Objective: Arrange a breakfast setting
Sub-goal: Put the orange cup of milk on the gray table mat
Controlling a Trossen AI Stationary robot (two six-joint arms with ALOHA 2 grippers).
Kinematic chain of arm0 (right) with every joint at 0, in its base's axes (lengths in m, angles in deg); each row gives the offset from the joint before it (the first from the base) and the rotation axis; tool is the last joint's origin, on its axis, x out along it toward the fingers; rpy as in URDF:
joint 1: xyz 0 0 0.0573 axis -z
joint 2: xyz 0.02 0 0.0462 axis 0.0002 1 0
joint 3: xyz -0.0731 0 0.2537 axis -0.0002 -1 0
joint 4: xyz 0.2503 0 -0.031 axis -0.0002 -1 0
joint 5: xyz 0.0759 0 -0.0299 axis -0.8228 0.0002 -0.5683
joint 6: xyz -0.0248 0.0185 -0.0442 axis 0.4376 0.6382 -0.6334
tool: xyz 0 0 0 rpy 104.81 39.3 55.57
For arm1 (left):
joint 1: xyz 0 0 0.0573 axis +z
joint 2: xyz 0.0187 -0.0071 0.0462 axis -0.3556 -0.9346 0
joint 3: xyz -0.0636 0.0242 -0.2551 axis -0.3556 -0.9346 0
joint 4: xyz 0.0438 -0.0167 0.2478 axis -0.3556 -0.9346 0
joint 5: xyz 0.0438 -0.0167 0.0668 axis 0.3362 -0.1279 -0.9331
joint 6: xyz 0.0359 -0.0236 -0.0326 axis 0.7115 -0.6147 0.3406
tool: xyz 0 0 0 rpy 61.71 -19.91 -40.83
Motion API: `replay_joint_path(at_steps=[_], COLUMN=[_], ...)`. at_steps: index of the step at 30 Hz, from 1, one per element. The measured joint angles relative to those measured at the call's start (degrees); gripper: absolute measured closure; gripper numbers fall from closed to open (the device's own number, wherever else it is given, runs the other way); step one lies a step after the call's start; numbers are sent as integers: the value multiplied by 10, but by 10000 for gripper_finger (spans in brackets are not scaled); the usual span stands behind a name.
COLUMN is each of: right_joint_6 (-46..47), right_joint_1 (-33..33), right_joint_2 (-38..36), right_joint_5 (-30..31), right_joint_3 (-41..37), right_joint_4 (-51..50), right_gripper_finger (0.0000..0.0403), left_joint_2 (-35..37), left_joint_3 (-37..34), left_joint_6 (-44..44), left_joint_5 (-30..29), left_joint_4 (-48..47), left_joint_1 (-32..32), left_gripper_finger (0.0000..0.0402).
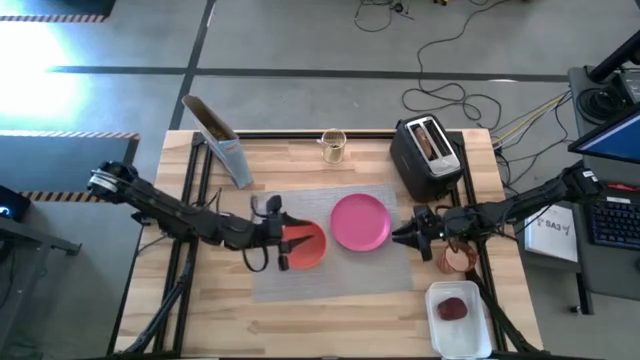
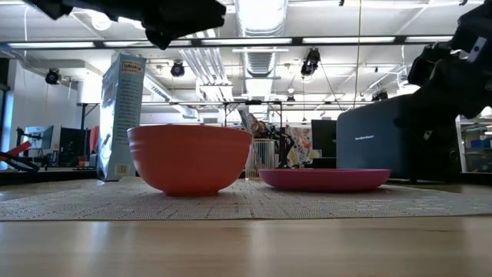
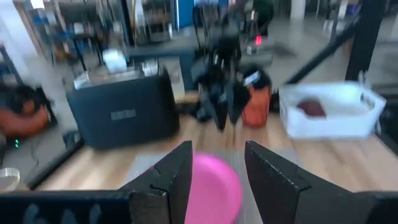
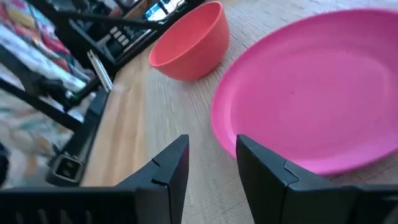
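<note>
While both grippers stand spread and empty, the left gripper (image 1: 283, 243) hangs over the bowl (image 1: 305, 246) on the placemat (image 1: 300, 280). The right gripper (image 1: 405, 236) sits just beside the plate (image 1: 360, 221). Lettering on the cereal box (image 2: 121, 115) is too small to read.

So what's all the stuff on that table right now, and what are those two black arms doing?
placemat: one, grey woven, middle of the table
plate: one, pink, on the placemat
bowl: one, red-orange, on the placemat beside the plate
toaster: one, black, back right, a brown slice in a slot
cereal box: one, back left, upright
glass cup: one, clear, back edge
orange cup: one, right of the placemat
white tray: one, front right, holding a dark-red item
left gripper: over the bowl, fingers apart, holding nothing
right gripper: by the plate's right edge, fingers apart, holding nothing
</note>
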State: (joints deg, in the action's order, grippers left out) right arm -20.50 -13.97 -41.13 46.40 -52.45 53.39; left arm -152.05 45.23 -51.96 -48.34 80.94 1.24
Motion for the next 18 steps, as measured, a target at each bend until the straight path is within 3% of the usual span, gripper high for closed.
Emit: replay_joint_path(at_steps=[3, 7, 18], right_joint_6=[8, -2, -5], right_joint_1=[0, 0, 0], right_joint_2=[0, 0, 0], right_joint_5=[34, 84, 85], right_joint_3=[0, 0, 0], right_joint_4=[-1, -1, 28], right_gripper_finger=[280, 280, 280], left_joint_2=[-3, -4, -5], left_joint_3=[-22, -32, -27], left_joint_6=[45, 71, 7], left_joint_5=[0, 1, 2], left_joint_4=[74, 87, 85], left_joint_1=[0, 0, 0], left_gripper_finger=[270, 270, 270])
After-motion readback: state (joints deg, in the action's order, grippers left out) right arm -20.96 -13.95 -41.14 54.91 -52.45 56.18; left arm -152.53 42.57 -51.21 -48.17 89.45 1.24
